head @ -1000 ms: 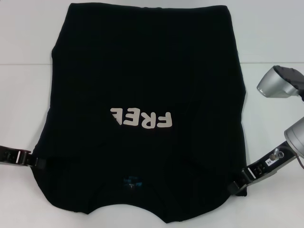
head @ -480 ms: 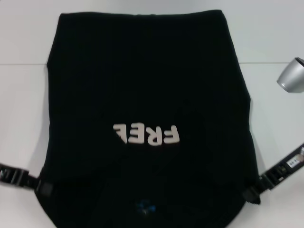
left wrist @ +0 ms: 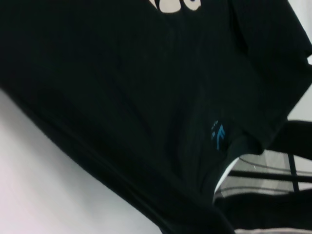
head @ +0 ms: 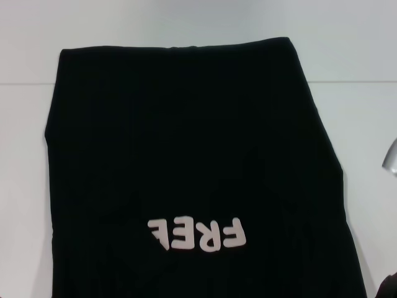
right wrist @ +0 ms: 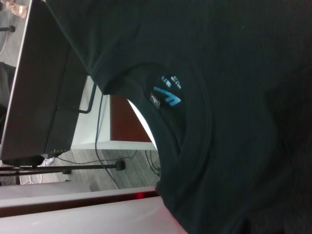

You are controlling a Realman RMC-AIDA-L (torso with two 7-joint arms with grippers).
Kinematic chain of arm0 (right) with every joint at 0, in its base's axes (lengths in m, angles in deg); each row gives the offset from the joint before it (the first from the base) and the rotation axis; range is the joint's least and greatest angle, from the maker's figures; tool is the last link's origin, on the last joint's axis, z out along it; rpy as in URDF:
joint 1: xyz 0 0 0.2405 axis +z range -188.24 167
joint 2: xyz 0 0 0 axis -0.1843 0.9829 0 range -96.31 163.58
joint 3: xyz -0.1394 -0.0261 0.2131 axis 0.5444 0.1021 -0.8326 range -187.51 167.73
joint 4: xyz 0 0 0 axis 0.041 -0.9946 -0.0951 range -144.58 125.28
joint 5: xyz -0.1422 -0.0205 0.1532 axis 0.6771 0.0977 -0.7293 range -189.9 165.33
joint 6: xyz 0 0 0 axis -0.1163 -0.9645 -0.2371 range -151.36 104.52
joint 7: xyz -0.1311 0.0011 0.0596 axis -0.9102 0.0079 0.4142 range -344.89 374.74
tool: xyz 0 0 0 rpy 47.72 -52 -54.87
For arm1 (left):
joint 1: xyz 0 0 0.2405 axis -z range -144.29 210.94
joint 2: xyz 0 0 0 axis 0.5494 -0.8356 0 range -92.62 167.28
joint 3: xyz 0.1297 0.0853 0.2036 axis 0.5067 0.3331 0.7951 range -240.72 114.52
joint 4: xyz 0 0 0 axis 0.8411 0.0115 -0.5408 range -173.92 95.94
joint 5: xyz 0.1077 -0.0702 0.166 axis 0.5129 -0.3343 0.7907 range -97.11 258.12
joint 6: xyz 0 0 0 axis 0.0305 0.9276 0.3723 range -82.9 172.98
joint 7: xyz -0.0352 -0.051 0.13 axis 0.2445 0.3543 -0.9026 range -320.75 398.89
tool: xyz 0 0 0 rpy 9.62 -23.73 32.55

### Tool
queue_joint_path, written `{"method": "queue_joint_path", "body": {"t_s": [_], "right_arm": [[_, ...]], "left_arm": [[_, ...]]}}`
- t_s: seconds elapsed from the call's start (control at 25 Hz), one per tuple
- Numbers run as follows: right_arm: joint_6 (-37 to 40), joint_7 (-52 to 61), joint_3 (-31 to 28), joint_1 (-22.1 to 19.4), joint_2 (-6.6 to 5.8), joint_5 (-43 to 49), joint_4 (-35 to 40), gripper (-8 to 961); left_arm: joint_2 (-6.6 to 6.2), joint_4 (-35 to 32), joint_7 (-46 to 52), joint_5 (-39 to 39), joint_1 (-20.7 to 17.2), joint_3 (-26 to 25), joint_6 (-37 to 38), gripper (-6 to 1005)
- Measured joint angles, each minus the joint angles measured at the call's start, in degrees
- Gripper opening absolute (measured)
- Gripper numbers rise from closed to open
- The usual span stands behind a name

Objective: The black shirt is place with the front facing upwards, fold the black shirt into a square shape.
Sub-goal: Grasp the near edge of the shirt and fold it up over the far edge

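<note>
Black shirt (head: 186,143) lengthwise, collar twd robot.

One black shirt (head: 186,161) is in view, spread across one white tabletop (head: 360,62) and running off the near edge of the head view. On its front sits one line of white block lettering (head: 197,233), with four letters showing, read upside down from the head view. One small blue neck label (right wrist: 168,92) shows inside the one collar opening in the right wrist view, and the same single label (left wrist: 218,135) shows in the left wrist view. At the right edge of the head view, one silver arm part (head: 391,158) pokes in. No gripper fingers can be counted in any view.
</note>
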Motion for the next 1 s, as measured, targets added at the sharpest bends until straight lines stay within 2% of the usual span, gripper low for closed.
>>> {"method": "queue_joint_path", "body": {"t_s": [0.16,0.24,0.48,0.6,0.68,0.84,0.96,1.0], "right_arm": [[-0.77,-0.17,-2.01,-0.5,0.32,-0.33,-0.06,68],[-1.39,-0.16,-4.75,-0.53,0.04,-0.45,-0.07,68],[-3.45,1.29,-18.51,0.16,-2.2,-1.52,-0.09,69],[-6.89,4.02,-22.84,0.25,-3.4,-5.38,-0.09,69],[-9.67,5.38,-23.73,0.09,-3.76,-8.67,-0.09,69],[-18.13,6.73,-24.53,-0.45,-3.92,-15.11,-0.91,69],[-27.06,6.37,-24.94,-0.53,-3.8,-19.47,-3.24,69],[-30.01,5.94,-24.94,-0.63,-3.55,-21.0,-4.0,70]], "left_arm": [[0.2,-0.06,-0.21,-0.5,0.33,-0.95,-0.32,33],[0.07,-0.48,-0.16,-0.99,1.15,-4.06,-0.89,33],[-1.62,-1.15,3.42,-1.38,5.63,-15.53,-5.56,33],[-2.45,-1.25,6.07,-1.76,7.52,-20.99,-10.45,33],[-2.62,-1.54,7.77,-3.0,8.09,-23.18,-14.93,32],[-2.41,-0.98,9.68,-9.11,7.84,-26.44,-24.98,32],[-1.05,0.22,9.4,-13.97,6.73,-26.87,-33.14,32],[-1.05,0.22,9.4,-13.97,6.73,-26.87,-33.14,32]]}}
